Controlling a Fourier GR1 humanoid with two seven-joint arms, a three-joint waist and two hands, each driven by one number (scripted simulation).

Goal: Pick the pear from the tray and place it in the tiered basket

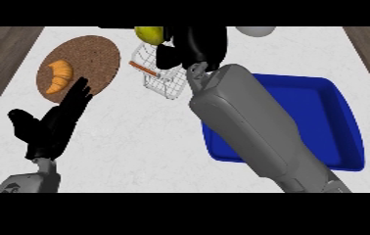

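Right hand (189, 45) hides only the upper part of the wire basket (160, 75), fingers curled by one half-hidden pear (149, 33); grip unclear. Left hand (54, 124) rests open beside one croissant (59, 75).

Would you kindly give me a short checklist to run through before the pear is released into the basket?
1. Right robot hand over the tiered basket: ok.
2. Pear beside that hand at the basket's top: ok; whether it is gripped: cannot tell.
3. Pear off the blue tray: ok.
4. Left robot hand open and away from the basket: ok.
5. Croissant on the cork mat, out of the way: ok.
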